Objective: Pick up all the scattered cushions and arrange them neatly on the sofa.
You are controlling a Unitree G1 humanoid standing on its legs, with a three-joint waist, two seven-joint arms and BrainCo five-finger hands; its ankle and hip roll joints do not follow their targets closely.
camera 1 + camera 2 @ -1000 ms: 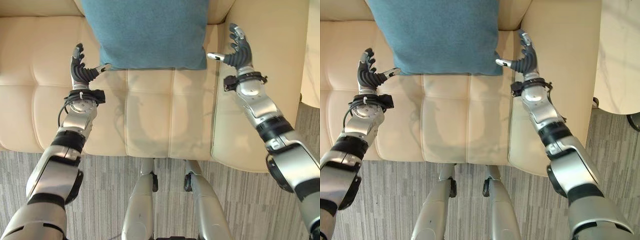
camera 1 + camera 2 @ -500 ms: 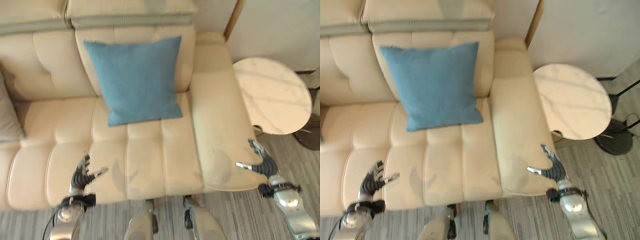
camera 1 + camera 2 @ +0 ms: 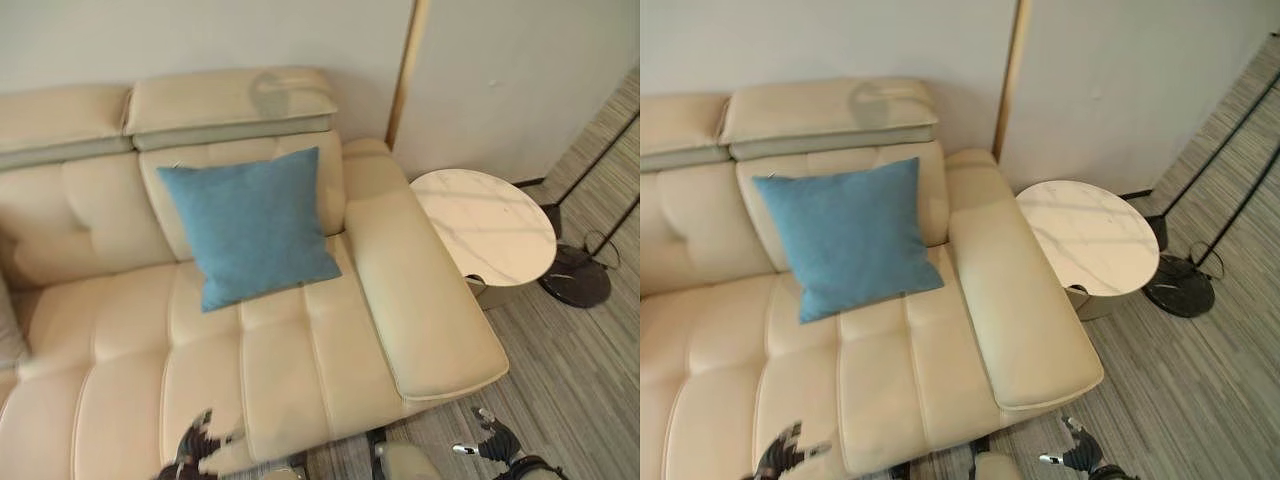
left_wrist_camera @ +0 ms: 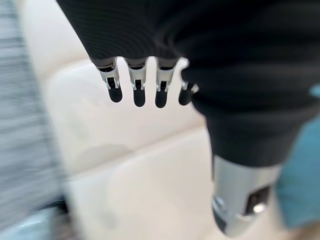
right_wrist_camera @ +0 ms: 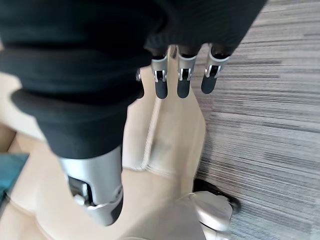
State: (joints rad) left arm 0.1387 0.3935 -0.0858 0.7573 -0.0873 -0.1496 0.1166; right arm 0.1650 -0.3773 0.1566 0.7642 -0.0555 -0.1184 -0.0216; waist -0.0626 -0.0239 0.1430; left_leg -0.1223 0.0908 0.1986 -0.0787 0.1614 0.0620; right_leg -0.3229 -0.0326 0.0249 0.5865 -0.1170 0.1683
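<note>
Left hand [image 4: 150,85] fingers straight, spread, empty, over the sofa [image 3: 300,340] seat edge. Right hand [image 5: 180,75] likewise open, holding nothing, above the floor [image 5: 260,125] by the armrest. Blue cushion [image 3: 250,225] leans against the backrest. Eye views add the round marble side table [image 3: 485,225].

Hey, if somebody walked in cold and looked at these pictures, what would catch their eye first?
First, the square blue fabric cushion, leaning against the backrest of the cream leather sofa. Next, the round white marble side table beside the sofa's armrest. Both robot hands, left and right, hang open low at the sofa's front edge.
</note>
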